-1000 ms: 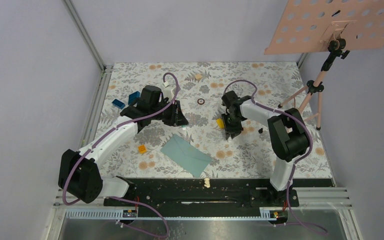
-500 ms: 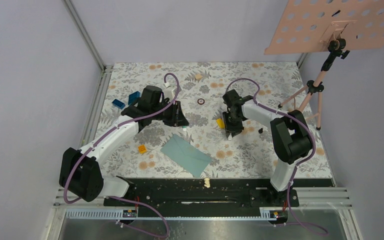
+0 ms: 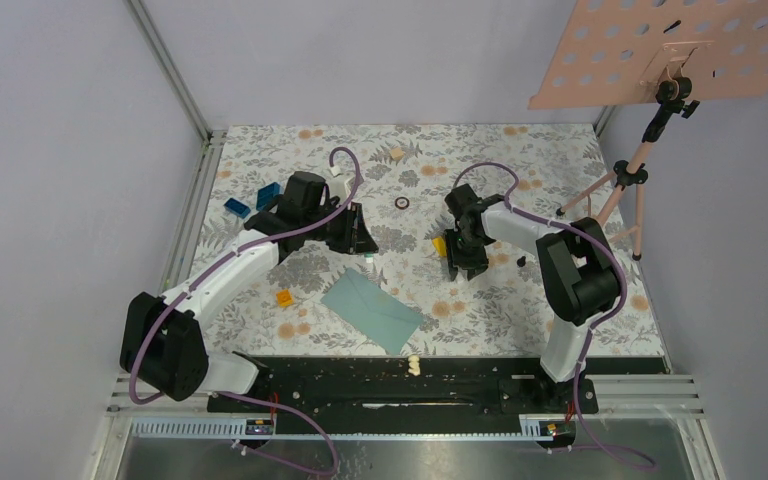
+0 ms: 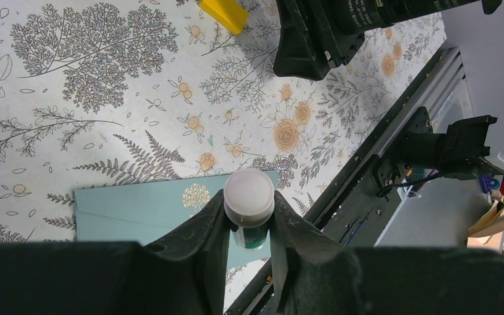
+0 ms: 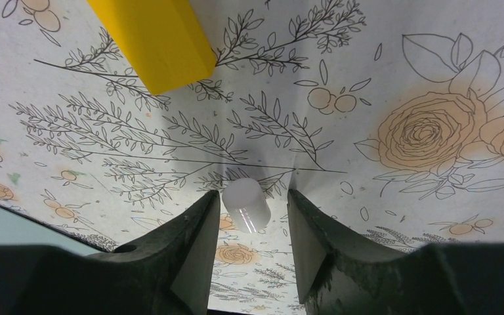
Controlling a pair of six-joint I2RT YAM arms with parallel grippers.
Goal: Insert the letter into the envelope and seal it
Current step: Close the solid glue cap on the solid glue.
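Note:
The teal envelope [image 3: 372, 310] lies flat on the floral table, near the front middle, with its flap down. In the left wrist view its gold tree emblem [image 4: 196, 195] faces up. My left gripper [image 3: 362, 243] hangs just behind the envelope, shut on a glue stick [image 4: 249, 200] with a white cap and a green body, held over the envelope [image 4: 144, 210]. My right gripper [image 3: 464, 264] is low on the table to the right, open. A small white cylindrical cap [image 5: 246, 205] lies between its fingers [image 5: 190, 226]. The letter is out of view.
A yellow block [image 3: 441, 246] lies beside the right gripper and shows in the right wrist view [image 5: 154, 39]. An orange block [image 3: 284, 297], two blue blocks [image 3: 235, 207] and a small ring [image 3: 402, 203] lie around. A pink perforated board [image 3: 670, 50] stands at back right. A black rail [image 3: 410, 378] runs along the front.
The right arm has shifted a little, its gripper staying low by the yellow block. The left arm and the envelope have hardly moved.

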